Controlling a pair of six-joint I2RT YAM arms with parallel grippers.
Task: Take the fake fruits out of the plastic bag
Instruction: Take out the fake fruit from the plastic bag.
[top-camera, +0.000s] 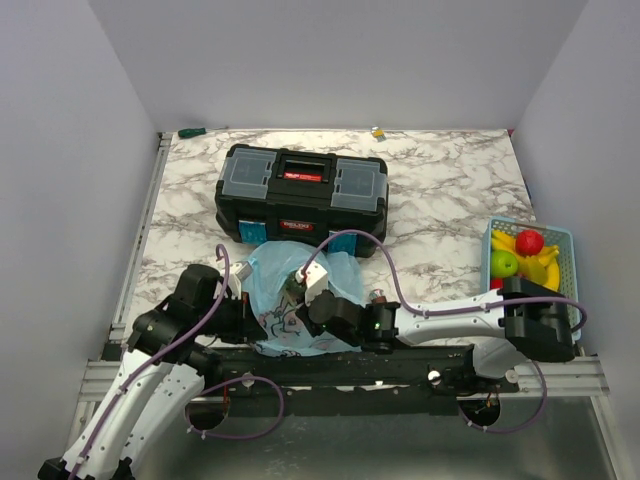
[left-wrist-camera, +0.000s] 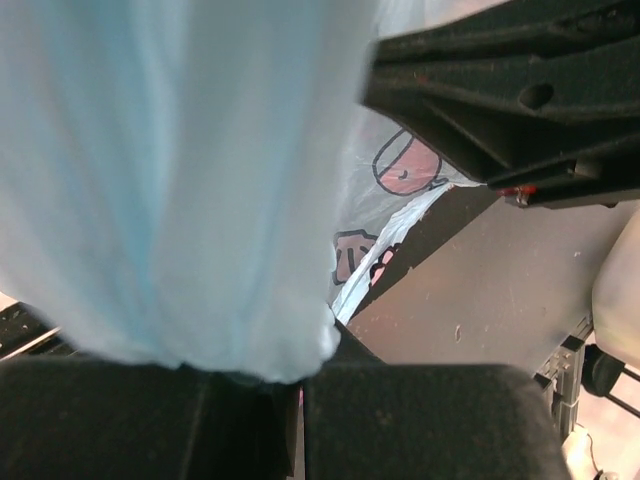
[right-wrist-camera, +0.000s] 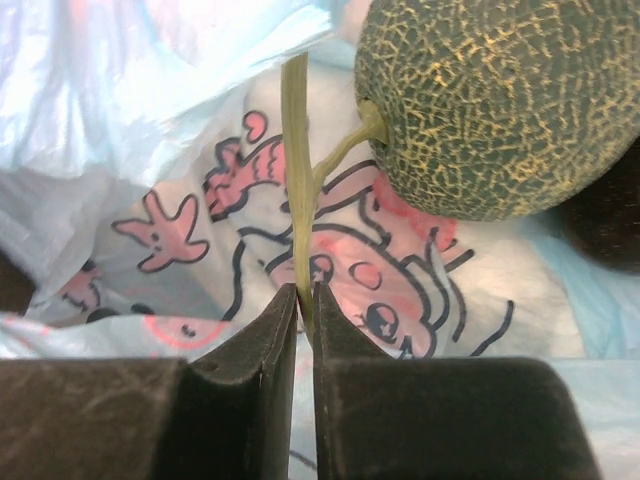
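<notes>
The light-blue plastic bag (top-camera: 275, 262) with its pink cartoon print lies in front of the toolbox. My left gripper (top-camera: 243, 300) is at the bag's left edge. In the left wrist view it (left-wrist-camera: 298, 385) is shut on a bunched fold of the bag (left-wrist-camera: 170, 180). My right gripper (top-camera: 300, 285) reaches into the bag from the right. In the right wrist view a green netted fake melon (right-wrist-camera: 490, 100) lies on the printed plastic (right-wrist-camera: 150, 120). The right gripper (right-wrist-camera: 305, 300) is slightly open around the melon's thin stem (right-wrist-camera: 297, 180).
A black toolbox (top-camera: 302, 190) stands just behind the bag. A light-blue mesh basket (top-camera: 568, 240) at the right edge holds a red fruit (top-camera: 529, 242), a green apple (top-camera: 504, 263) and a yellow banana (top-camera: 545, 268). The right forearm (top-camera: 450, 318) lies along the table's near edge.
</notes>
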